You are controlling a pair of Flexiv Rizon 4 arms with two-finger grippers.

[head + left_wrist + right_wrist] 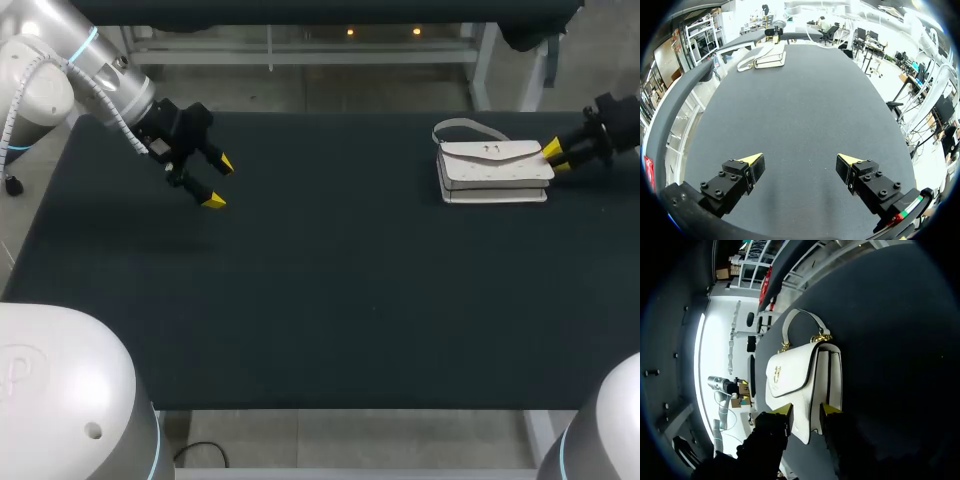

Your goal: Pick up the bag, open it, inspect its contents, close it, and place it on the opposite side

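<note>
Head view: right claw [556,158] closing on bag [495,170] end; left claw [220,183] spread.

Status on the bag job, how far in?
Done: nothing yet; the bag lies closed on the table, right side. In hand: the right gripper is at its end for the pick. The left gripper hangs open, far off. Remaining: lift, open, inspect, close, place opposite.
</note>
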